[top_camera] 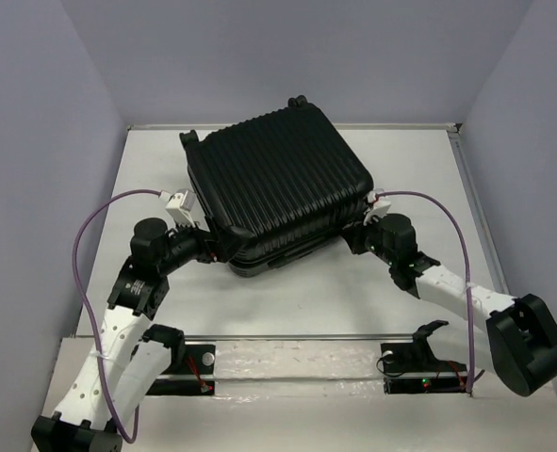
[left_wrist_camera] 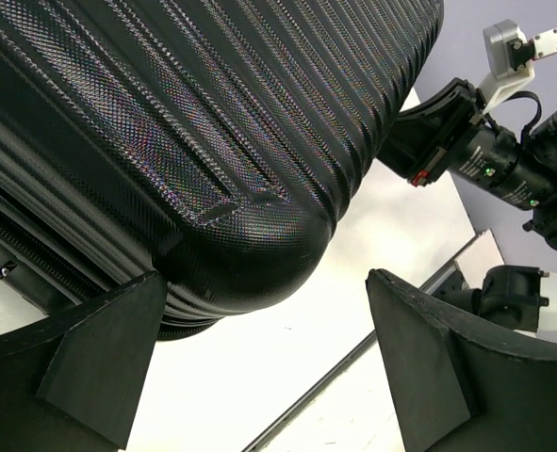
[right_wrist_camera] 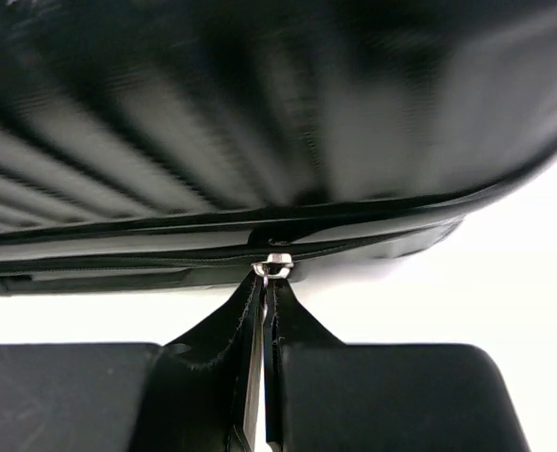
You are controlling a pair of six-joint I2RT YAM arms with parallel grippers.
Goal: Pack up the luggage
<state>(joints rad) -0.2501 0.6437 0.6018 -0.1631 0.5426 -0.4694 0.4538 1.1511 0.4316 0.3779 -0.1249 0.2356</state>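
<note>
1. Top view: the suitcase point(top_camera: 276, 184) lies flat in the middle of the table point(top_camera: 287, 306), closed, with its ribbed black shell facing up.
   - Two small wheels point(top_camera: 298, 100) stick out along the suitcase's far edge.
   - The left gripper point(top_camera: 212, 247) is at the suitcase's near-left corner.
   - The right gripper point(top_camera: 361, 235) is at the suitcase's near-right side, low against the seam.
   - A purple cable point(top_camera: 82, 273) loops out to the left of the suitcase and another point(top_camera: 462, 250) to its right.
   - A metal rail point(top_camera: 306, 336) runs across the table on the near side of the suitcase.

2. Left wrist view: the left gripper point(left_wrist_camera: 259, 358) is released, with its two black fingers point(left_wrist_camera: 99, 353) spread wide.
   - The suitcase's rounded corner point(left_wrist_camera: 250, 235) sits above the gap between them.
   - The left-hand finger is just beside the shell's lower edge. I cannot tell whether it touches.
   - The right arm point(left_wrist_camera: 490, 155) shows beyond the suitcase's corner, close to its side.

3. Right wrist view: the right gripper point(right_wrist_camera: 264, 325) is clenched, its pads point(right_wrist_camera: 212, 353) pressed together on the thin metal tab of the zipper pull point(right_wrist_camera: 276, 268).
   - The pull sits on the zipper line point(right_wrist_camera: 118, 256) along the suitcase's side seam.
   - The suitcase shell point(right_wrist_camera: 259, 113) fills the upper part of the view, blurred.
   - White table surface shows below the seam on both sides.
</note>
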